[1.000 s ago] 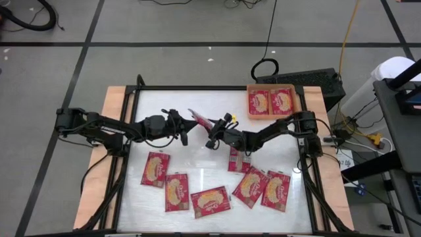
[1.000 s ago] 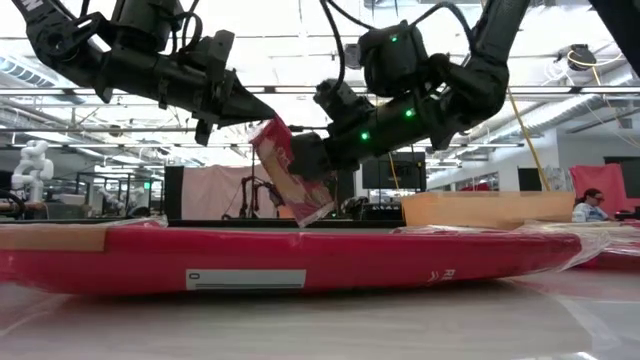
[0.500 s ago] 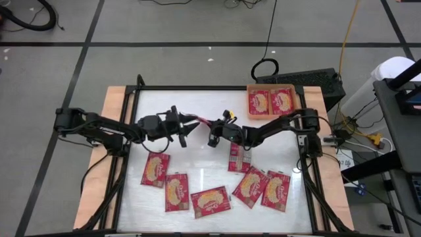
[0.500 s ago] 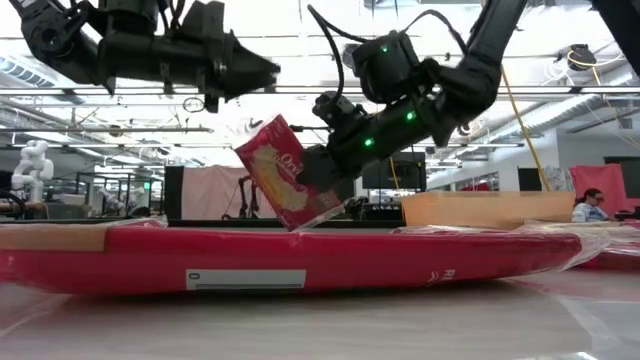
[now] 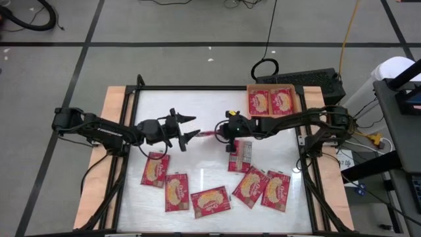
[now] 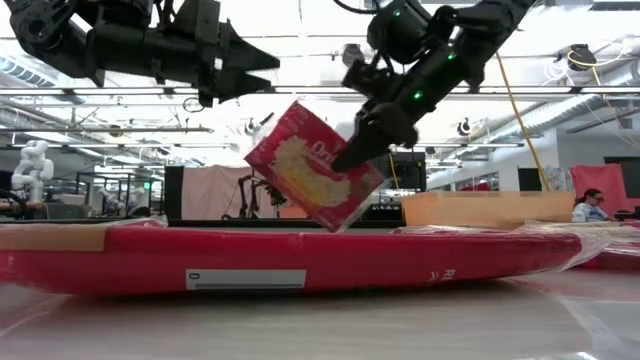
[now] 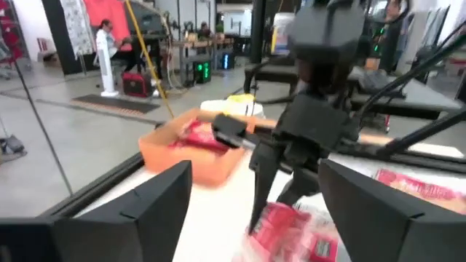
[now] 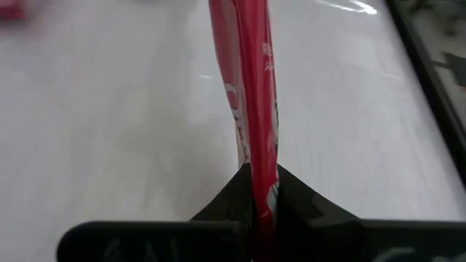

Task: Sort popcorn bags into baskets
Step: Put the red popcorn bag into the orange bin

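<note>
White tabletop (image 5: pixel 204 108), orange-edged; right gripper (image 5: pixel 222 131) pinches flat red popcorn packet (image 6: pixel 312 167), left gripper (image 5: pixel 189 126) spread empty. Low and left wrist views show a seated person (image 6: pixel 590 205).

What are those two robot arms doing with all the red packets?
They are sorting popcorn bags into an orange tray. The right gripper is pinching one popcorn bag above the middle of the table. The left gripper is open right beside it, holding nothing. Two bags already lie in the tray at the table's far right corner. Six more bags lie flat on the table, waiting.
</note>
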